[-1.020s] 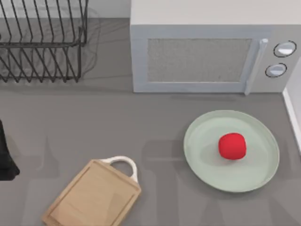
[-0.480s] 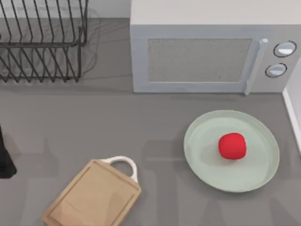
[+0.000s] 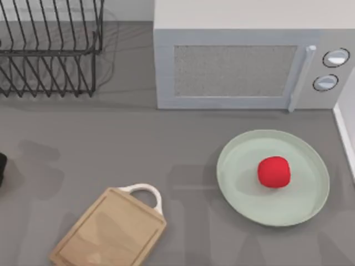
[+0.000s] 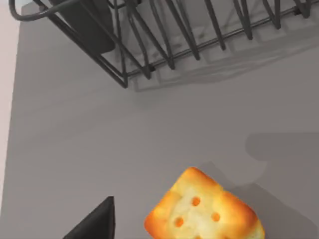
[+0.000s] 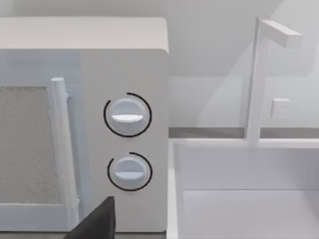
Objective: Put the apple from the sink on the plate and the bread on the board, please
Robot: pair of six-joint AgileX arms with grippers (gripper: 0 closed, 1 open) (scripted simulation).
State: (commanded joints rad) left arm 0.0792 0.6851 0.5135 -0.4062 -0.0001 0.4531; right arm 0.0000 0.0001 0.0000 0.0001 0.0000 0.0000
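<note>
The apple (image 3: pixel 274 172) lies on the plate (image 3: pixel 236 145), a little toward the right of the plate's middle, and nothing touches it. The plate stands on the right part of the grey table (image 3: pixel 183 144), in front of the microwave (image 3: pixel 233 69). The board (image 3: pixel 111 230) lies at the lower left of the top view, turned at an angle, with its white loop handle pointing toward the microwave. Its surface is bare.

Our left arm (image 3: pixel 1 168) is at the left edge of the table, where we see a small dark part of it, well apart from the board. Its wrist camera looks down on the table. There the bread (image 4: pixel 203 210) rests on the grey surface with its browned, dotted top facing up, and the dish rack (image 4: pixel 164 40) stands farther off. A dark piece of the left gripper (image 4: pixel 94 226) is just beside the bread, with a gap of table between them, so it is not touching the loaf. Whether this gripper is spread or pressed together we cannot tell.

Our right arm is held so that its wrist camera looks level at the front of the microwave with its two knobs (image 5: pixel 127 115), and at the white sink (image 5: pixel 244 199) with its faucet (image 5: pixel 259 74) beside it. A dark piece of the right gripper (image 5: pixel 97 223) shows low in that view, in front of the microwave. We cannot tell its state either, and it holds nothing that we can see.
</note>
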